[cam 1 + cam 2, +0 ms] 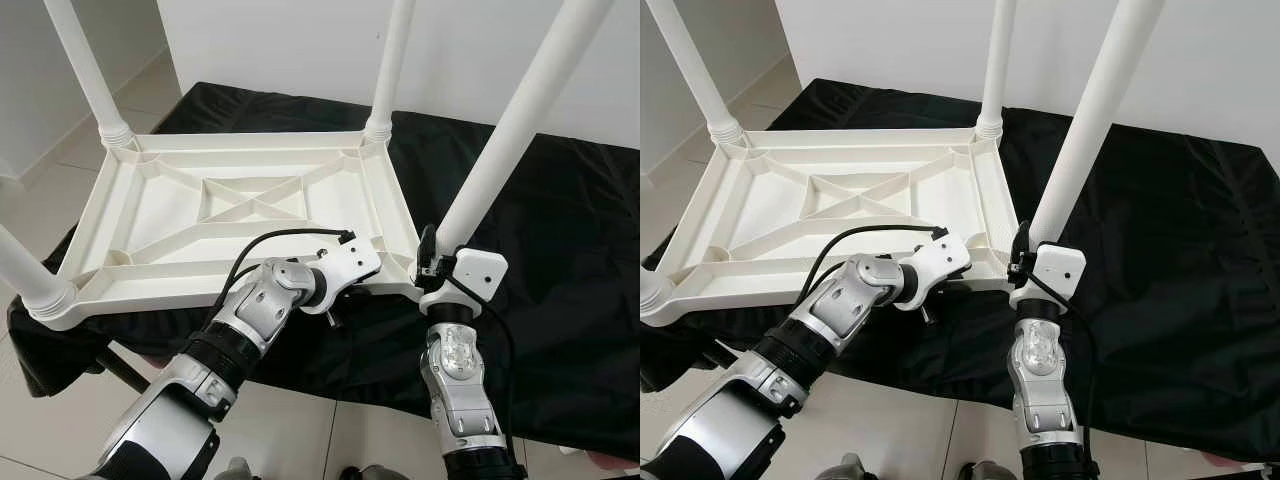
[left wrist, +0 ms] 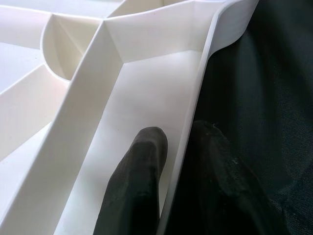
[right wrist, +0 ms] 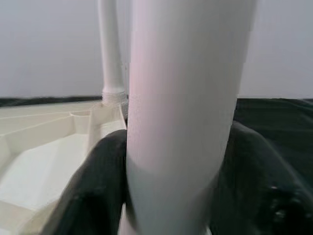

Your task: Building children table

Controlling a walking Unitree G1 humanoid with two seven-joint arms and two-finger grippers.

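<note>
Both jaws are closed on plastic. From the head, your left gripper (image 1: 372,262) pinches the near rim of the upturned tabletop (image 1: 240,210) on the black cloth (image 1: 560,260); your right gripper (image 1: 432,262) clamps the fourth leg (image 1: 510,130) at the near right corner, and it looks tilted. Left wrist: one finger (image 2: 134,188) lies inside the rim, the other outside; hold firm. Right wrist: both pads hug the leg; straighten it over its socket before you turn, or the thread may cross.
</note>
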